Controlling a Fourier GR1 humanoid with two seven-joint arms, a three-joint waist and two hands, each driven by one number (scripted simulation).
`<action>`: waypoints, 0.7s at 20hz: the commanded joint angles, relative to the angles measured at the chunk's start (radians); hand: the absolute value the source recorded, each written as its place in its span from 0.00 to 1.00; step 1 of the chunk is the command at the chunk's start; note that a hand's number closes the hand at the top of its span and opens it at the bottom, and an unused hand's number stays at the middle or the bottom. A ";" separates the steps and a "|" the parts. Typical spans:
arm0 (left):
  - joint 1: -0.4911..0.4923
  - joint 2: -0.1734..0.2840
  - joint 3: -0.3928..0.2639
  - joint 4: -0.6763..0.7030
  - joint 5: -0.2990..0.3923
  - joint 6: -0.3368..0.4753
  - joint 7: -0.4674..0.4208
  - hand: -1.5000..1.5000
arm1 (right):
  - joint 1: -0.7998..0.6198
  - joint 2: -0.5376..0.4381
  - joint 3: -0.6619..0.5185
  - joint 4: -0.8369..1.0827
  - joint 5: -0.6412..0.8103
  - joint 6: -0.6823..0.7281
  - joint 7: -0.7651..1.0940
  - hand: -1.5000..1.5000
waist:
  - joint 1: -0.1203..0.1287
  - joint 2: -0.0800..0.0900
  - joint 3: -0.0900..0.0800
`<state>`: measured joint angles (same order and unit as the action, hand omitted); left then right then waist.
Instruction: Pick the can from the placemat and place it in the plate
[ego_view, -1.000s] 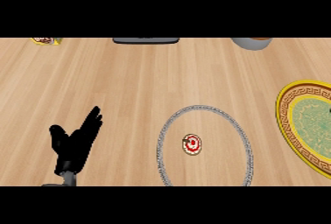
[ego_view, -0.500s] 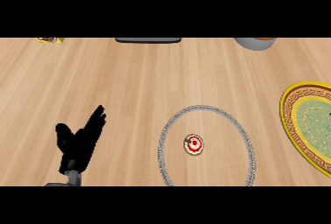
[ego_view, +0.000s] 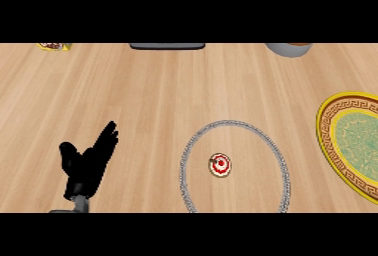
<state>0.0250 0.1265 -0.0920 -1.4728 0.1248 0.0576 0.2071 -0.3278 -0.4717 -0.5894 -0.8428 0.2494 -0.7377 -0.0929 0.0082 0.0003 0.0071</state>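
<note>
Hardly moved in the last second: left hand (ego_view: 87, 165) nudged a touch to the left, nothing more. Rested low at the left of the head view, fingers straight and spread, thumb out, with hold of nothing. Sat well apart from the can (ego_view: 220, 165). Saw no right hand anywhere, so could not tell its fingers.

Can stood upright near the middle of the round placemat (ego_view: 183, 167), same spot as before, untouched. Plate (ego_view: 326, 135) lay at the right, cut off by the view's edge, just beside the placemat's rim but not touching it. Judged from that: task not yet begun, pick still to come.

Plenty of bare counter (ego_view: 148, 90) lay between hand and placemat, and nothing stood on the short way from can to plate. Only clutter kept to the far edge: a dark flat thing (ego_view: 167, 46), a grey bowl (ego_view: 289, 49), a small item (ego_view: 55, 46) in the corner. Plate's raised rim probably needed clearing on the way in.
</note>
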 joint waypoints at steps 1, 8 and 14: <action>-0.013 -0.014 0.008 0.032 0.007 0.011 0.047 0.50 | 0.035 0.042 -0.103 -0.015 -0.155 0.029 -0.220 0.00 | -0.011 0.001 -0.005; 0.021 0.013 0.034 0.011 0.008 -0.010 0.024 0.50 | 0.210 0.067 -0.197 -0.141 -0.353 0.270 -0.271 0.00 | -0.021 -0.004 -0.007; 0.021 -0.050 -0.009 0.028 -0.033 0.032 0.004 0.50 | 0.441 0.169 -0.111 -0.457 -0.383 0.431 -0.179 0.00 | -0.029 -0.005 -0.009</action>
<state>0.0325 0.1096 -0.0778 -1.4665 0.1081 0.0681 0.2002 -0.0184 -0.3486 -0.7263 -1.1446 -0.0969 -0.4132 -0.2884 -0.0155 -0.0087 0.0028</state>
